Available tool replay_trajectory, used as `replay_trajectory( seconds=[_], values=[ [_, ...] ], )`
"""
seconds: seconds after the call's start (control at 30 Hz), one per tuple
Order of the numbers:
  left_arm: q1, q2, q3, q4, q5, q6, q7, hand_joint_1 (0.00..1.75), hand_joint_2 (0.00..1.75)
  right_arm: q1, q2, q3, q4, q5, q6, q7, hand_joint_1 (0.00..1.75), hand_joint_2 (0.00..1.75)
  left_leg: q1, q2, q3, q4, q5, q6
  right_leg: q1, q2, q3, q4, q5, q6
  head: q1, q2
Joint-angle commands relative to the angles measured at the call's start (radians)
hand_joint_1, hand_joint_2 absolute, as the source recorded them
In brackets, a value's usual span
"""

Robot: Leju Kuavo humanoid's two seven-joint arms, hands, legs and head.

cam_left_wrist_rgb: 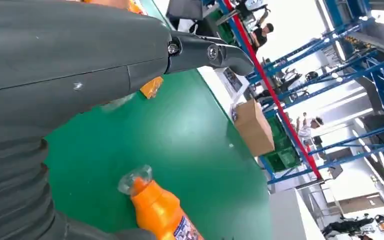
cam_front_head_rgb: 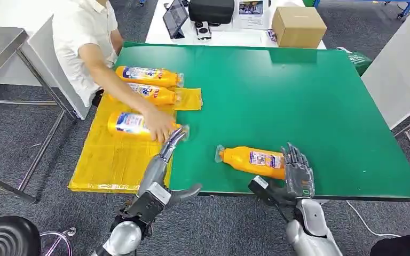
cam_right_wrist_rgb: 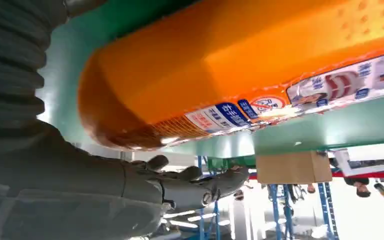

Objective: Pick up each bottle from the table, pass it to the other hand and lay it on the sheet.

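Right hand [cam_front_head_rgb: 298, 173] is cupping the base of the bottle [cam_front_head_rgb: 252, 161], fingers spread along its far side, not yet clenching; the bottle is lying on the green table [cam_front_head_rgb: 299, 106] near the front edge, cap pointing left. It looks full, so fairly heavy, stiff-walled and slick; best gripping around the labelled body. Left hand [cam_front_head_rgb: 172, 146] is reaching open toward the sheet [cam_front_head_rgb: 112, 160], where three bottles are lying and a person's hand [cam_front_head_rgb: 160, 127] is touching the nearest

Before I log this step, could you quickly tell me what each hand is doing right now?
Left hand: open, holding nothing, next to a person's hand.
Right hand: at the base of the bottle on the table; open, not yet gripping.
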Motion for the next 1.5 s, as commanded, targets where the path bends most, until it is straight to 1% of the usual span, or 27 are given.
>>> replay_trajectory(
  seconds=[0.03, 0.17, 0.33, 0.37, 0.4, 0.5, 0.6, 0.63, 0.67, 0.7, 0.77, 0.87, 0.9, 0.93, 0.97, 1.0, 1.03, 1.1, 1.13, 1.2, 1.27, 1.3, 1.33, 1.37, 1.43, 1.47, 1.5],
  values=[
    [-0.027, -0.003, -0.014, 0.022, 0.010, -0.010, 0.006, 0.00, 1.75, -0.076, -0.067, 0.121, 0.114, 0.112, 0.011, 0.125, 0.00, 1.75, 0.000, 0.000, 0.004, -0.001, -0.001, -0.001, 0.000, 0.000, 0.004, -0.001, -0.001, -0.001, 0.000, 0.000],
    [-0.046, -0.007, -0.025, 0.025, 0.020, -0.022, 0.004, 0.00, 1.75, -0.123, -0.056, 0.123, 0.130, 0.059, 0.029, 0.089, 0.00, 1.75, 0.000, 0.001, 0.003, 0.000, -0.001, -0.001, 0.000, 0.001, 0.003, -0.001, 0.000, -0.002, 0.000, 0.000],
    [-0.046, -0.007, -0.025, 0.025, 0.020, -0.022, 0.004, 0.00, 1.75, -0.123, -0.056, 0.123, 0.130, 0.059, 0.029, 0.089, 0.00, 1.75, -0.001, 0.001, 0.004, 0.000, -0.001, -0.001, 0.000, 0.001, 0.004, 0.000, -0.001, -0.002, 0.000, 0.000],
    [-0.051, -0.007, -0.026, 0.030, 0.028, -0.025, 0.003, 0.00, 1.75, -0.130, -0.048, 0.117, 0.148, 0.033, 0.034, 0.077, 0.00, 1.75, -0.001, 0.000, 0.002, -0.001, 0.000, 0.000, 0.000, 0.000, 0.003, -0.001, 0.000, -0.001, 0.000, 0.000],
    [-0.056, -0.006, -0.029, 0.034, 0.031, -0.025, 0.003, 0.00, 1.75, -0.141, -0.039, 0.114, 0.168, -0.004, 0.063, 0.055, 0.00, 1.75, -0.001, 0.001, 0.004, -0.001, -0.001, -0.001, 0.000, 0.001, 0.004, -0.001, -0.001, -0.002, 0.000, 0.000],
    [-0.060, -0.006, -0.032, 0.035, 0.038, -0.027, 0.005, 0.00, 1.75, -0.151, -0.037, 0.132, 0.200, -0.012, 0.108, 0.061, 0.00, 1.75, -0.001, 0.001, 0.004, -0.001, -0.001, -0.001, 0.000, 0.001, 0.004, -0.001, -0.001, -0.002, 0.000, 0.000],
    [-0.051, -0.009, -0.027, 0.031, 0.046, -0.030, 0.016, 0.00, 1.75, -0.156, -0.055, 0.164, 0.226, 0.000, 0.239, 0.156, 0.00, 1.75, 0.000, 0.001, 0.006, -0.001, -0.002, -0.001, 0.000, 0.001, 0.006, -0.001, -0.001, -0.002, 0.000, 0.000],
    [-0.047, -0.011, -0.026, 0.031, 0.049, -0.032, 0.021, 0.00, 1.75, -0.166, -0.064, 0.178, 0.250, 0.004, 0.323, 0.197, 0.52, 1.75, -0.001, 0.000, 0.004, -0.001, 0.000, 0.000, 0.000, 0.000, 0.004, -0.001, 0.000, -0.001, 0.000, 0.000],
    [-0.046, -0.014, -0.024, 0.032, 0.049, -0.032, 0.023, 0.00, 1.75, -0.166, -0.067, 0.182, 0.249, -0.013, 0.359, 0.204, 1.45, 1.75, -0.001, 0.000, 0.005, -0.001, -0.001, 0.000, 0.000, 0.000, 0.004, -0.001, -0.001, -0.001, 0.000, 0.000],
    [-0.047, -0.015, -0.024, 0.034, 0.050, -0.032, 0.024, 0.00, 1.75, -0.165, -0.070, 0.185, 0.252, -0.029, 0.377, 0.196, 1.75, 1.75, 0.000, 0.000, 0.005, 0.000, -0.001, 0.000, 0.000, 0.000, 0.005, -0.001, 0.000, -0.001, 0.000, 0.000],
    [-0.048, -0.016, -0.024, 0.038, 0.049, -0.032, 0.024, 0.00, 1.75, -0.155, -0.068, 0.178, 0.253, -0.061, 0.371, 0.171, 1.75, 1.75, 0.000, 0.000, 0.007, -0.002, 0.000, -0.001, 0.000, -0.001, 0.007, -0.003, 0.000, -0.002, 0.000, 0.000],
    [-0.048, -0.016, -0.024, 0.038, 0.050, -0.032, 0.024, 0.00, 1.75, -0.151, -0.066, 0.179, 0.253, -0.062, 0.368, 0.169, 1.75, 1.75, 0.000, 0.001, 0.012, -0.001, -0.001, -0.001, 0.000, -0.001, 0.008, -0.003, 0.000, -0.002, 0.000, 0.000],
    [-0.048, -0.016, -0.024, 0.038, 0.050, -0.032, 0.024, 0.00, 1.75, -0.151, -0.066, 0.179, 0.253, -0.062, 0.368, 0.169, 1.75, 1.75, 0.000, -0.002, 0.013, -0.002, 0.000, -0.001, 0.001, -0.004, 0.009, -0.004, 0.000, -0.003, 0.001, 0.000],
    [-0.048, -0.016, -0.024, 0.038, 0.050, -0.032, 0.024, 0.00, 1.75, -0.151, -0.066, 0.179, 0.253, -0.062, 0.368, 0.169, 1.75, 1.75, 0.000, -0.002, 0.012, 0.000, -0.001, 0.000, 0.001, -0.004, 0.001, -0.003, -0.002, -0.004, 0.001, 0.000],
    [-0.048, -0.014, -0.024, 0.039, 0.054, -0.035, 0.024, 0.00, 1.75, -0.138, -0.058, 0.155, 0.239, -0.131, 0.379, 0.108, 1.75, 1.75, 0.000, -0.001, 0.016, -0.001, -0.003, 0.001, 0.000, -0.002, 0.006, -0.004, -0.005, -0.003, 0.000, 0.000],
    [-0.050, -0.010, -0.026, 0.042, 0.062, -0.037, 0.017, 0.00, 1.75, -0.120, -0.050, 0.126, 0.226, -0.224, 0.417, 0.029, 1.75, 1.75, 0.000, -0.002, 0.016, -0.003, -0.002, 0.001, 0.000, -0.003, 0.006, -0.006, -0.004, -0.003, 0.000, 0.000],
    [-0.051, -0.007, -0.028, 0.045, 0.068, -0.038, 0.012, 0.00, 1.75, -0.106, -0.056, 0.121, 0.221, -0.258, 0.431, 0.005, 1.75, 1.75, 0.000, -0.002, 0.017, -0.003, -0.003, 0.001, 0.001, -0.002, 0.009, -0.006, -0.003, -0.001, 0.000, 0.000],
    [-0.053, 0.001, -0.032, 0.048, 0.084, -0.039, -0.004, 0.00, 1.75, -0.065, -0.057, 0.081, 0.196, -0.397, 0.485, -0.103, 1.75, 1.75, 0.000, -0.002, 0.018, -0.003, -0.003, 0.001, 0.001, -0.003, 0.018, -0.005, -0.003, 0.001, 0.000, 0.000],
    [-0.052, 0.003, -0.032, 0.049, 0.087, -0.038, -0.008, 0.00, 1.75, -0.053, -0.061, 0.078, 0.189, -0.411, 0.482, -0.119, 1.75, 1.75, 0.001, -0.004, 0.019, -0.003, -0.003, 0.001, 0.001, -0.005, 0.020, -0.006, -0.004, 0.000, 0.001, 0.000],
    [-0.050, 0.008, -0.031, 0.046, 0.102, -0.037, -0.015, 0.00, 1.75, -0.026, -0.049, 0.052, 0.149, -0.505, 0.493, -0.188, 1.75, 1.75, 0.001, 0.001, 0.023, -0.003, -0.005, 0.001, 0.002, -0.002, 0.023, -0.007, -0.003, 0.000, 0.001, 0.000],
    [-0.050, 0.009, -0.033, 0.045, 0.108, -0.039, -0.017, 0.00, 1.75, -0.013, -0.044, 0.051, 0.123, -0.535, 0.487, -0.208, 1.75, 1.75, 0.001, 0.003, 0.026, -0.004, -0.007, -0.002, 0.002, 0.002, 0.025, -0.007, -0.003, -0.001, 0.001, 0.000],
    [-0.049, 0.009, -0.034, 0.043, 0.116, -0.045, -0.018, 0.00, 1.75, -0.004, -0.038, 0.052, 0.097, -0.540, 0.460, -0.219, 1.75, 1.75, 0.001, 0.006, 0.028, -0.002, -0.010, -0.001, 0.001, 0.004, 0.025, -0.006, -0.004, -0.001, 0.000, 0.000],
    [-0.047, 0.006, -0.034, 0.041, 0.134, -0.056, -0.016, 0.00, 1.75, 0.004, -0.023, 0.036, 0.070, -0.582, 0.456, -0.251, 1.75, 1.75, 0.001, 0.004, 0.027, -0.004, -0.008, -0.003, 0.001, 0.002, 0.024, -0.007, -0.004, -0.003, 0.000, 0.000],
    [-0.042, -0.006, -0.023, 0.045, 0.188, -0.079, -0.008, 0.00, 1.75, 0.016, -0.001, 0.018, 0.027, -0.651, 0.477, -0.293, 1.75, 1.75, 0.001, 0.006, 0.029, -0.003, -0.010, -0.001, 0.002, 0.004, 0.025, -0.006, -0.004, -0.003, 0.000, 0.000],
    [-0.037, -0.029, -0.005, 0.087, 0.301, -0.127, 0.048, 0.00, 1.75, 0.035, 0.016, 0.017, -0.039, -0.696, 0.478, -0.308, 1.75, 1.75, 0.002, 0.008, 0.030, -0.002, -0.011, -0.001, 0.003, 0.006, 0.025, -0.005, -0.005, -0.003, 0.001, 0.000],
    [-0.029, -0.049, -0.001, 0.139, 0.377, -0.165, 0.112, 0.00, 1.75, 0.049, 0.031, 0.015, -0.085, -0.710, 0.453, -0.322, 1.75, 1.75, 0.002, 0.009, 0.029, -0.002, -0.011, -0.001, 0.002, 0.007, 0.025, -0.005, -0.004, -0.003, 0.000, 0.000],
    [-0.033, -0.058, -0.013, 0.204, 0.444, -0.185, 0.136, 0.00, 1.75, 0.066, 0.047, 0.030, -0.149, -0.740, 0.444, -0.347, 1.75, 1.75, 0.002, 0.008, 0.028, -0.003, -0.010, -0.001, 0.003, 0.006, 0.024, -0.006, -0.004, -0.004, 0.000, 0.000]
  ],
)
